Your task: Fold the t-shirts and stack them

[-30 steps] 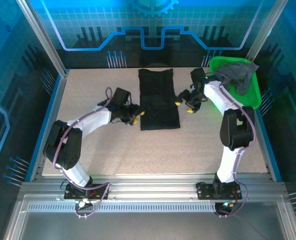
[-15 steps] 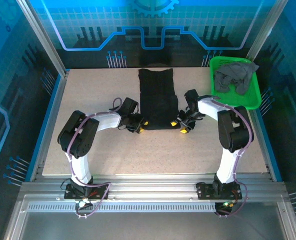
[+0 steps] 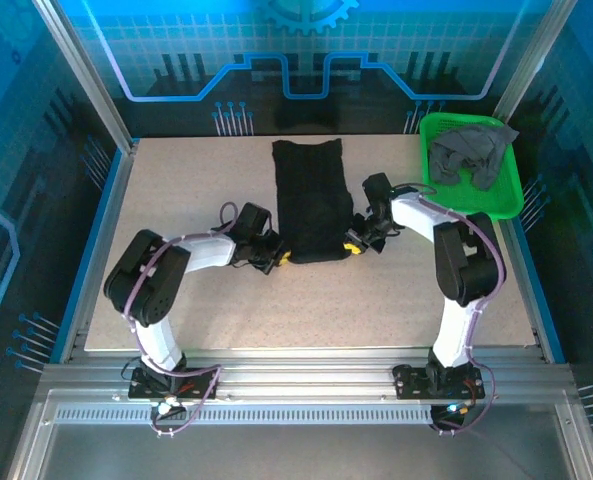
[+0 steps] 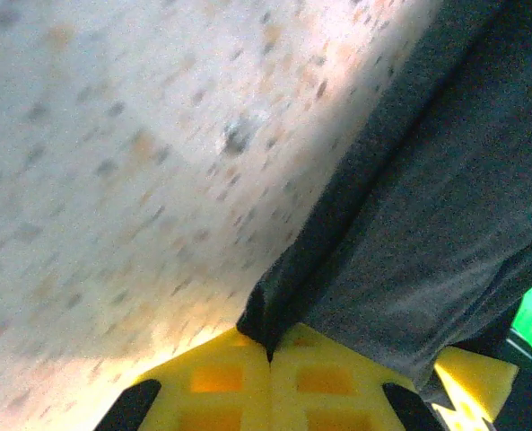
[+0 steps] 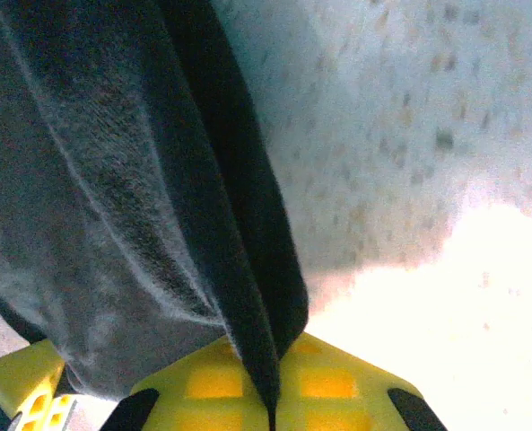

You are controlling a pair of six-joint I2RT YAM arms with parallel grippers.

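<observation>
Speckled tabletop (image 3: 176,190): left pincer (image 3: 279,256), right pincer (image 3: 352,246) both clamped on black t-shirt (image 3: 311,200) near corners.

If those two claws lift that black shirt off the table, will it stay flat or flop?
Probably flop: the black t-shirt is soft cloth, creasing where the left gripper and right gripper pinch its near corners. The middle would likely sag between them. It looks thin and light, so that pinch should hold it.
</observation>
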